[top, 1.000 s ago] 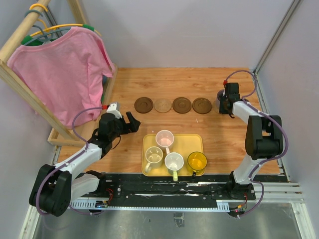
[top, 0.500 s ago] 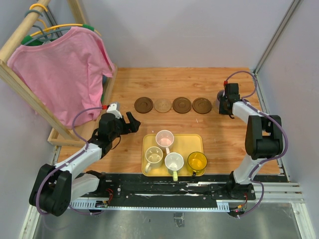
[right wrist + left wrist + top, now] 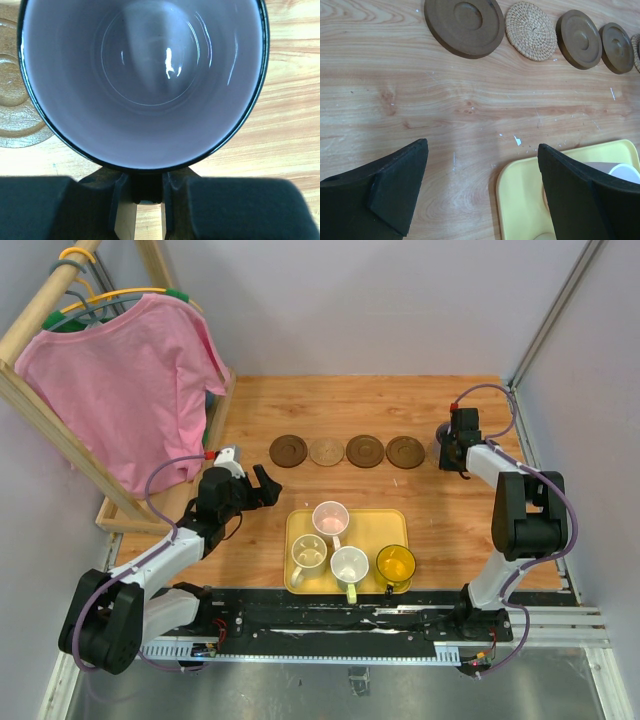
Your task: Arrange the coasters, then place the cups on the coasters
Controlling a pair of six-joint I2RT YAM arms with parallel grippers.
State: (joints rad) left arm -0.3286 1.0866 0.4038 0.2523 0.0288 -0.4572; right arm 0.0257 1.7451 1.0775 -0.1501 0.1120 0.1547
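Several coasters lie in a row across the table: dark brown (image 3: 288, 450), tan woven (image 3: 326, 451), dark brown (image 3: 365, 450) and dark brown (image 3: 405, 451). At the row's right end my right gripper (image 3: 449, 447) is shut on the handle of the grey-purple cup (image 3: 145, 75), whose mouth fills the right wrist view. What lies under this cup is hidden. The pink cup (image 3: 330, 517), cream cup (image 3: 308, 555), white-green cup (image 3: 349, 565) and yellow cup (image 3: 395, 563) stand on the yellow tray (image 3: 385, 525). My left gripper (image 3: 262, 485) is open and empty, just left of the tray.
A wooden rack (image 3: 60, 410) with a pink shirt (image 3: 125, 390) on a hanger fills the left side of the table. Grey walls close in the back and the right. The left wrist view shows the tray's corner (image 3: 520, 200) under the right fingertip.
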